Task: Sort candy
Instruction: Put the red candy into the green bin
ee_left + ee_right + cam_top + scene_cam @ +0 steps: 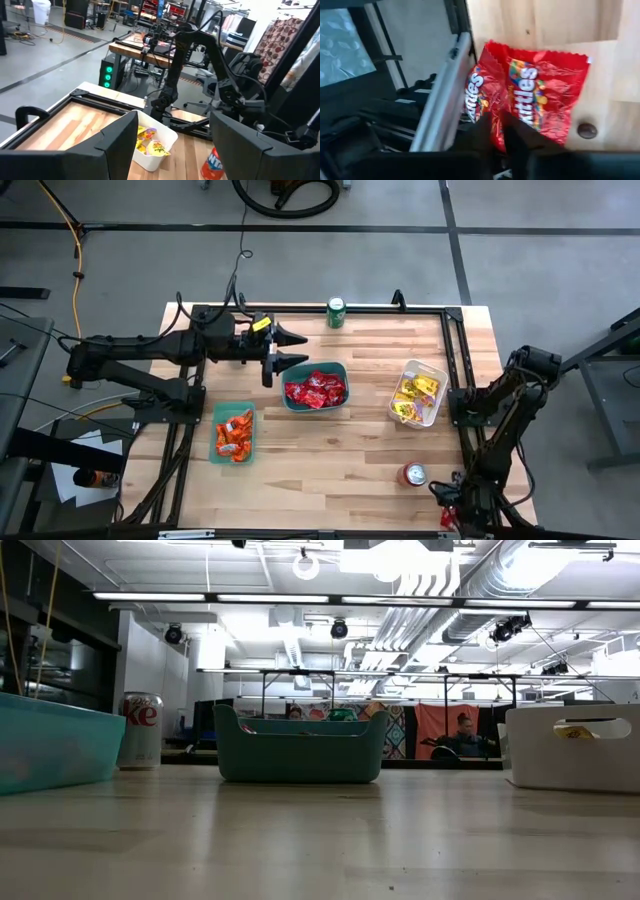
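Three bins filled, two strays left
Right gripper (pixel 497 131) pinches a red candy packet (pixel 535 95) at the table edge; left gripper (pixel 290 348) gapes empty.

"Skittles" printed on red packets (pixel 540 95), at table edge beside metal frame (pixel 442 95). Partial "ke" in red script on silver can (pixel 141 730).

right claw (pixel 449 513) | half cut off (frame edge) | grip blurred
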You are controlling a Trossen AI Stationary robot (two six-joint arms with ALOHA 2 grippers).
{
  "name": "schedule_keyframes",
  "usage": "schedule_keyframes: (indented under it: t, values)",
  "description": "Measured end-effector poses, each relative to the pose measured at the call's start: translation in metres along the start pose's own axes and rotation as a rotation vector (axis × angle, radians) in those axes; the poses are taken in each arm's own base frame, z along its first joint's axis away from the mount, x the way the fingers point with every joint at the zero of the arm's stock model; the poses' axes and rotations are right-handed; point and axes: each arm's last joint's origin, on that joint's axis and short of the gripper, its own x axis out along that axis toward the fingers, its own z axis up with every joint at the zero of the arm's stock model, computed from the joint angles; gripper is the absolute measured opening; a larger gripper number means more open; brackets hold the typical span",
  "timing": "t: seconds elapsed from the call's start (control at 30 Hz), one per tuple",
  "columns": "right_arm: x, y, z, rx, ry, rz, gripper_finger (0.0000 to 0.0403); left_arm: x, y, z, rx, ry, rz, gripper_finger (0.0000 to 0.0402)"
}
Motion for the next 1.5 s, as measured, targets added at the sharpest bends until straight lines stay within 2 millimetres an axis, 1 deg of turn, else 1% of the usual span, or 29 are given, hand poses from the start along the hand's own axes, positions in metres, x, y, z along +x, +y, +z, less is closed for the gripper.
schedule_keyframes:
  t: [0.03,0.07,0.1,0.2,0.3,0.43,0.6,0.7,0.8,0.97,1.1,1.2,1.3,1.4,1.5]
  values:
    - [-0.001,0.002,0.001,0.003,-0.003,0.004,0.0032,0.0,0.001,0.0,0.0,-0.001,0.004,0.0232]
    - [-0.002,0.003,0.001,0.009,-0.008,0.01,0.0016,0.0,0.002,0.001,-0.001,-0.002,0.009,0.0232]
    - [-0.003,0.005,0.002,0.016,-0.013,0.017,0.0014,0.0,0.003,0.001,-0.001,-0.003,0.012,0.0232]
    - [-0.005,0.01,0.005,0.034,-0.052,0.025,0.0024,0.0,0.006,0.001,-0.002,-0.005,0.023,0.0232]
    - [-0.006,0.01,0.007,0.058,-0.078,0.025,0.0006,0.0,0.008,0.002,-0.002,-0.008,0.031,0.0232]
    - [-0.007,0.01,0.008,0.097,-0.085,0.03,0.0003,0.0,0.01,0.003,-0.003,-0.01,0.041,0.0232]
    - [-0.02,0.014,0.005,0.11,-0.104,0.072,0.0001,0.0,0.013,0.003,-0.004,-0.013,0.051,0.0232]
    - [-0.034,0.015,0.002,0.12,-0.12,0.098,0.0001,-0.001,0.015,0.004,-0.004,-0.015,0.059,0.0232]
    - [-0.053,0.014,-0.002,0.134,-0.154,0.127,0.0,-0.001,0.016,0.004,-0.005,-0.015,0.061,0.0232]
    - [-0.09,0.01,-0.007,0.132,-0.196,0.211,0.0,-0.001,0.015,0.004,-0.004,-0.014,0.06,0.0232]
    - [-0.122,0.007,-0.004,0.097,-0.291,0.325,0.0,-0.001,0.016,0.003,0.012,-0.005,0.061,0.0232]
    - [-0.142,0.002,0.006,0.054,-0.427,0.375,0.0,-0.003,0.015,0.002,0.006,0.014,0.052,0.0232]
    - [-0.158,-0.005,0.021,-0.035,-0.607,0.353,0.0,-0.008,0.015,0.003,-0.007,0.025,0.054,0.0232]
    - [-0.169,-0.013,0.045,-0.109,-0.746,0.29,0.0,-0.014,0.013,0.004,-0.017,0.037,0.054,0.0232]
    - [-0.18,-0.023,0.072,-0.2,-0.882,0.208,0.0,-0.022,0.012,0.008,-0.034,0.019,0.049,0.0232]
